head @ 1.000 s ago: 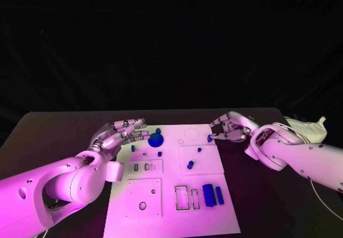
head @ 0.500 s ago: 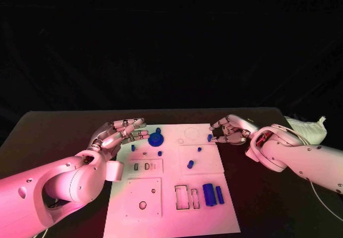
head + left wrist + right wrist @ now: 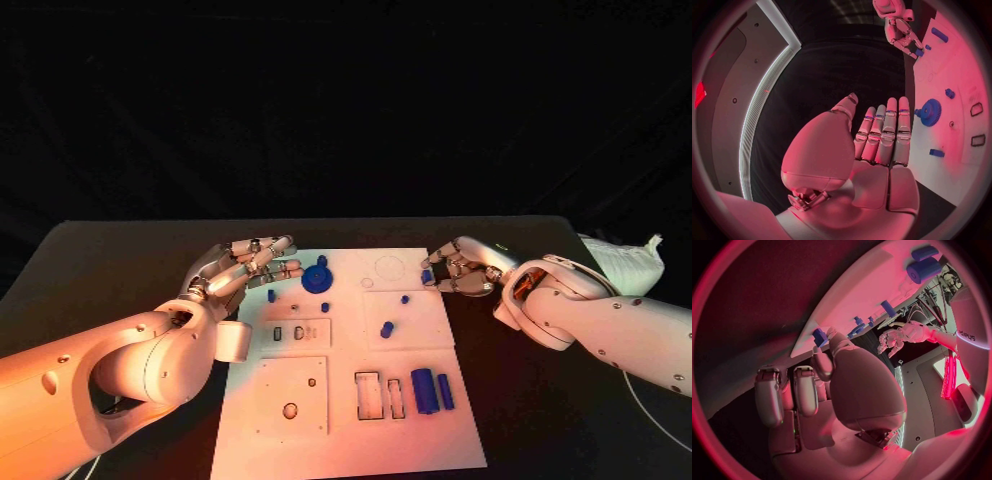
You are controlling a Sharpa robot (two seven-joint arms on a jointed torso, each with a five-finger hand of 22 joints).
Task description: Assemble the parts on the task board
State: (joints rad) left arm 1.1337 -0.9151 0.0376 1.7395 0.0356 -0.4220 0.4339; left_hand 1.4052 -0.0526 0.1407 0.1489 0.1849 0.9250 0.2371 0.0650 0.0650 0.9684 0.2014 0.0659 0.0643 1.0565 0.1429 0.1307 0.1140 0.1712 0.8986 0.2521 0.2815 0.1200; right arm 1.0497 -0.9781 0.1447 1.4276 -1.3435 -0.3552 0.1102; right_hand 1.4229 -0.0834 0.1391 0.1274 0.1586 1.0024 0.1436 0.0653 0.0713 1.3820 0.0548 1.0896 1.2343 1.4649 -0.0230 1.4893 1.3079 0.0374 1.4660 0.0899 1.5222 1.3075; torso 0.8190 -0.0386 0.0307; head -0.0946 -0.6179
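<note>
The white task board lies mid-table. At its right edge stands a small blue peg, and my right hand pinches it between thumb and a fingertip; the right wrist view shows the peg at the board's rim, against the thumb. My left hand hovers over the board's left edge, holding nothing, its fingers straight and pointing at the blue gear. From the left wrist, the gear lies just past the left hand's fingertips.
Small blue pegs are scattered over the board's upper half. Two long blue blocks lie beside rectangular slots at the lower right. A white cloth sits at the table's right edge.
My right hand has hardly moved at the peg at the board's right edge, and its fingers are as closed as before. The left hand has hardly moved.
</note>
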